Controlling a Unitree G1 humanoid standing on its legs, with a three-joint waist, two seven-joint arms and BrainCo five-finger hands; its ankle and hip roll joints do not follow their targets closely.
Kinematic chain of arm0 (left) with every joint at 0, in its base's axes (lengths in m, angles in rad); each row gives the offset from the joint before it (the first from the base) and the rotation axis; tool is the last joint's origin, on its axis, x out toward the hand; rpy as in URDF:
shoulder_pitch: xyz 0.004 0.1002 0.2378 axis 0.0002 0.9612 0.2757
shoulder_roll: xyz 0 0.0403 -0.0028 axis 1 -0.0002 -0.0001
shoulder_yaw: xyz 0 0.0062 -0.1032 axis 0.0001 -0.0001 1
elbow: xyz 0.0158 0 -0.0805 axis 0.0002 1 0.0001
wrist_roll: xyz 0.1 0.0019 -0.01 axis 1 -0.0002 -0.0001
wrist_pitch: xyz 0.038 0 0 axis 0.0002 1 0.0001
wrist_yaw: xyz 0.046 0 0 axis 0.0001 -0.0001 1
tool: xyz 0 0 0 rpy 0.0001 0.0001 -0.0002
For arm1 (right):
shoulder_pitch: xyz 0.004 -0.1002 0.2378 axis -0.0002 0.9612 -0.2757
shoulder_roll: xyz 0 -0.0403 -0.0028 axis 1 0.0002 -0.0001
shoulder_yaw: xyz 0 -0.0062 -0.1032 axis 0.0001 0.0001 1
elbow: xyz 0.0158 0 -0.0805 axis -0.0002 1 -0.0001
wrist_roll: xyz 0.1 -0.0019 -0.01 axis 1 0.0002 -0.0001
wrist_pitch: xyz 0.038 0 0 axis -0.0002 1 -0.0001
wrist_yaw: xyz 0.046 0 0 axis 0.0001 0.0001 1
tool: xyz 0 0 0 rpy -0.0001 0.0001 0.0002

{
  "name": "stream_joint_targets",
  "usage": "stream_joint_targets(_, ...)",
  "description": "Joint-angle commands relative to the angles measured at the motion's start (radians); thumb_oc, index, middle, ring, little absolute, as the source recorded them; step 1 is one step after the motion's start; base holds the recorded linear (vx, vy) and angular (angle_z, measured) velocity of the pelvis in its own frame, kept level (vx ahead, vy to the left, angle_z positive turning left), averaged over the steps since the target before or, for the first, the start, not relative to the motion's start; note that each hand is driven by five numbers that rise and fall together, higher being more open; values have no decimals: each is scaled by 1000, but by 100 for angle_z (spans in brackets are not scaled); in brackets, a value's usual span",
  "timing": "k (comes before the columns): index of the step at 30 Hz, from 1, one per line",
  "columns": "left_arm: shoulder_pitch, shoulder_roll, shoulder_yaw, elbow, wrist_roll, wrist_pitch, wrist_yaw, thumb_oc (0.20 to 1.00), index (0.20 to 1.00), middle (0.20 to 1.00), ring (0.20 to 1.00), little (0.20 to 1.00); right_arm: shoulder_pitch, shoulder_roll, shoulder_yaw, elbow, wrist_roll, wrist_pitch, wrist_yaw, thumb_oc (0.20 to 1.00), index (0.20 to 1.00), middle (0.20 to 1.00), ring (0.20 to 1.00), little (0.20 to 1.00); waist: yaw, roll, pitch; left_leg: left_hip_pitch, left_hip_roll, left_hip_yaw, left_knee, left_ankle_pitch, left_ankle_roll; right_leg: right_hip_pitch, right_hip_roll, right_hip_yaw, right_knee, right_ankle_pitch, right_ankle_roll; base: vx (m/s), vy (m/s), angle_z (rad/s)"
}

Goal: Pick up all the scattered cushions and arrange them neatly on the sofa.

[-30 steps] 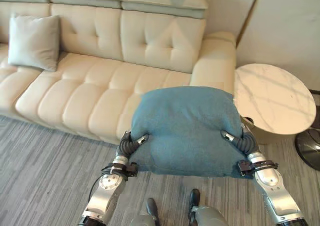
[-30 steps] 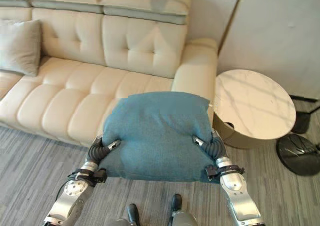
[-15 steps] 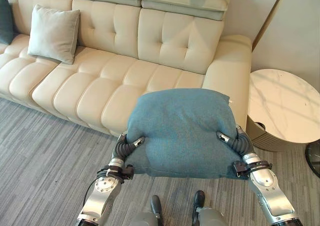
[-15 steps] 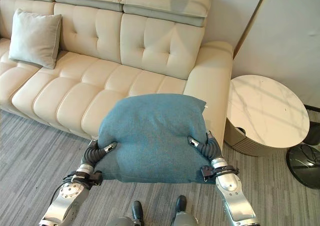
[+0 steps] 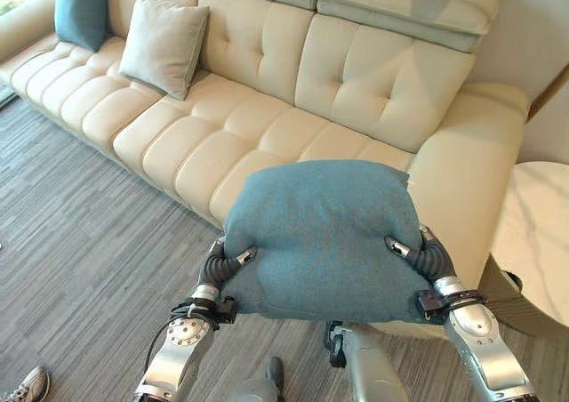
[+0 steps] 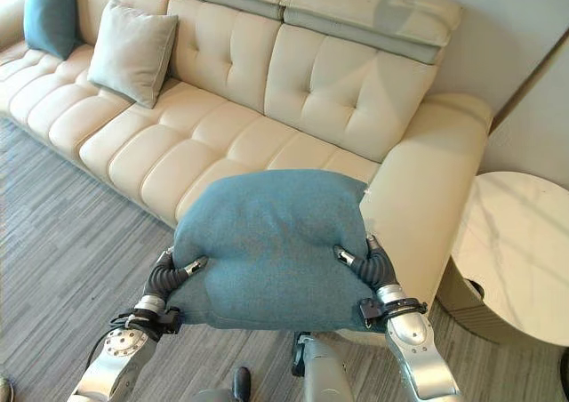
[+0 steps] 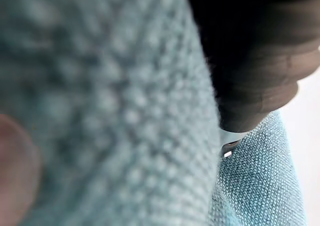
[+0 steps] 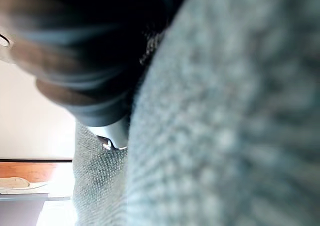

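Left eye view: a blue-green cushion (image 5: 322,237) held up in front of the robot, above the grey striped carpet (image 5: 80,233) and just short of the front edge of a cream tufted sofa (image 5: 267,126). Left hand (image 5: 224,264) clamped on the cushion's lower left edge, thumb curled over the top face, fabric dented beneath it. Right hand (image 5: 421,255) clamped on the lower right edge in the same manner, thumb pressed into the cloth. Cushion roughly level between the two, puffed up in the middle, overlapping in view the sofa's seat and its wide right armrest (image 5: 471,166).

On the sofa, far to the robot's left: a pale grey cushion (image 5: 164,44) propped upright against the backrest, and just beside it, toward the far end, a second teal cushion (image 5: 80,9), also leaning on the back. Both well apart from the one in hand.

To the right of the armrest, a round side table with a white marbled top (image 6: 520,255). At the lower left corner of the carpet, the toe of a person's shoe (image 5: 27,387).

Left wrist view: coarse blue weave of the held cushion pressed close against the hand's dark ribbed cover. Right wrist view: much the same, cloth tight against the cover.
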Motion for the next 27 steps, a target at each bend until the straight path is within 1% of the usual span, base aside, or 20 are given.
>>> stream_joint_targets(1, -48, -20, -23, -128, 19, -119, -46, 200, 200, 200, 200, 200, -48, -14, 0, -150, 74, -136, 22, 200, 200, 200, 200, 200, -43, 20, -105, 120, -49, 109, 82, 129, -27, 75, 41, 85, -153, 35, -1, 297, -39, 10)
stream_joint_targets(2, -48, -24, -24, -123, 13, -117, -50, 200, 200, 200, 200, 200, -48, -25, -5, -145, 71, -135, 22, 200, 200, 200, 200, 200, -48, 17, -109, 99, -18, 152, 96, 135, -24, 98, 35, 86, -166, 19, -3, 201, -28, -16)
stream_joint_targets(3, -48, -24, -24, -122, 13, -117, -50, 200, 200, 200, 200, 200, -48, -26, -5, -145, 71, -135, 22, 200, 200, 200, 200, 200, -46, 20, -108, 99, -15, 155, 100, 130, -24, 99, 38, 88, -168, 19, -4, 298, -1, -27)
stream_joint_targets(4, -57, -25, -30, -113, 11, -108, -58, 200, 200, 200, 200, 200, -50, -40, -15, -146, 50, -130, 8, 200, 200, 200, 200, 200, -35, 2, -100, 43, 37, 227, 99, 75, 16, 148, 23, 115, -191, 1, -1, 267, 34, -30)
stream_joint_targets(5, -55, -21, -28, -111, 22, -104, -58, 200, 200, 200, 200, 200, -53, -44, -20, -149, 39, -129, 2, 200, 200, 200, 200, 200, -25, -8, -97, 23, 37, 228, 62, 41, 31, 165, 18, 136, -201, -5, 7, 332, 67, -30)
stream_joint_targets(6, -55, -16, -26, -114, 30, -104, -60, 200, 200, 200, 200, 200, -56, -43, -22, -151, 37, -129, -1, 200, 200, 200, 200, 200, -19, -21, -97, -3, 36, 228, 22, 36, 35, 174, 6, 154, -206, -4, 15, 228, 100, -32)
stream_joint_targets(7, -53, -16, -27, -116, 36, -103, -61, 200, 200, 200, 200, 200, -54, -44, -29, -150, 33, -129, -6, 200, 200, 200, 200, 200, -18, -25, -91, -31, 53, 221, -17, 33, 28, 191, -2, 169, -209, -12, 19, 197, 112, -55)
stream_joint_targets(8, -54, -14, -26, -118, 38, -100, -61, 200, 200, 200, 200, 200, -52, -41, -33, -151, 28, -128, -7, 200, 200, 200, 200, 200, -15, -30, -91, -52, 63, 214, -64, 62, 21, 197, -9, 180, -214, -15, 21, 214, 143, -64)
stream_joint_targets(10, -50, -12, -20, -118, 42, -102, -52, 200, 200, 200, 200, 200, -46, -38, -38, -148, 16, -128, -16, 200, 200, 200, 200, 200, 1, -28, -78, -96, 101, 171, -152, 150, -7, 231, -10, 218, -221, -34, 25, 219, 168, -58)
stream_joint_targets(12, -49, -13, -17, -121, 41, -105, -34, 200, 200, 200, 200, 200, -44, -35, -36, -140, 2, -126, -26, 200, 200, 200, 200, 200, 16, -23, -71, -136, 119, 91, -211, 221, -26, 249, -9, 263, -213, -54, 22, 232, 218, -53)
stream_joint_targets(13, -50, -16, -16, -120, 41, -107, -25, 200, 200, 200, 200, 200, -45, -36, -33, -132, -4, -124, -31, 200, 200, 200, 200, 200, 20, -17, -69, -157, 129, 46, -234, 247, -39, 257, -9, 291, -207, -63, 23, 256, 269, -62)
stream_joint_targets(15, -63, -20, -21, -110, 35, -112, -11, 200, 200, 200, 200, 200, -45, -39, -32, -123, -12, -121, -37, 200, 200, 200, 200, 200, 19, -9, -66, -181, 142, 1, -275, 276, -60, 275, -21, 334, -195, -84, 29, 237, 249, -76)
stream_joint_targets(16, -63, -20, -21, -110, 35, -112, -11, 200, 200, 200, 200, 200, -45, -39, -32, -123, -12, -121, -37, 200, 200, 200, 200, 200, 20, -9, -66, -180, 142, 1, -276, 276, -60, 275, -21, 334, -195, -85, 29, 386, 514, -74)
stream_joint_targets(17, -75, -20, -30, -102, 33, -116, -15, 200, 200, 200, 200, 200, -40, -34, -32, -113, -20, -117, -24, 200, 200, 200, 200, 200, 11, 14, -78, -169, 149, 4, -296, 277, -62, 297, -42, 380, -178, -109, 51, 292, 412, -52)
stream_joint_targets(18, -75, -20, -31, -101, 33, -117, -16, 200, 200, 200, 200, 200, -39, -34, -32, -114, -20, -116, -24, 200, 200, 200, 200, 200, 15, 14, -77, -165, 149, 8, -297, 276, -62, 298, -43, 384, -178, -109, 52, 417, 574, -76)
stream_joint_targets(19, -85, -16, -38, -93, 38, -117, -16, 200, 200, 200, 200, 200, -39, -33, -36, -110, -33, -119, -25, 200, 200, 200, 200, 200, 11, 11, -82, -178, 138, 23, -264, 268, -58, 302, -66, 390, -168, -104, 59, 228, 281, -69)
stream_joint_targets(22, -86, 4, -32, -91, 40, -111, -23, 200, 200, 200, 200, 200, -45, -5, -36, -112, -45, -107, -15, 200, 200, 200, 200, 200, 14, -9, -83, -174, 104, 65, -187, 218, -19, 283, -110, 439, -108, -98, 76, 277, 411, -43)
stream_joint_targets(23, -92, 30, -9, -90, 42, -111, -8, 200, 200, 200, 200, 200, -89, 22, -7, -98, -39, -108, -18, 200, 200, 200, 200, 200, 32, -27, -78, -168, 98, 122, -149, 181, 12, 244, -130, 440, -69, -67, 87, 208, 393, -93)
stream_joint_targets(26, -77, 47, 26, -100, 26, -116, 15, 200, 200, 200, 200, 200, -140, 49, 39, -86, -23, -110, -11, 200, 200, 200, 200, 200, 68, -37, -74, -138, 97, 200, -136, 145, 37, 193, -173, 337, -18, -12, 91, 126, 252, -141)
stream_joint_targets(27, -77, 47, 27, -100, 26, -116, 15, 200, 200, 200, 200, 200, -140, 50, 39, -85, -23, -110, -11, 200, 200, 200, 200, 200, 69, -37, -75, -138, 97, 202, -137, 145, 38, 191, -173, 339, -18, -11, 91, 186, 324, -88)
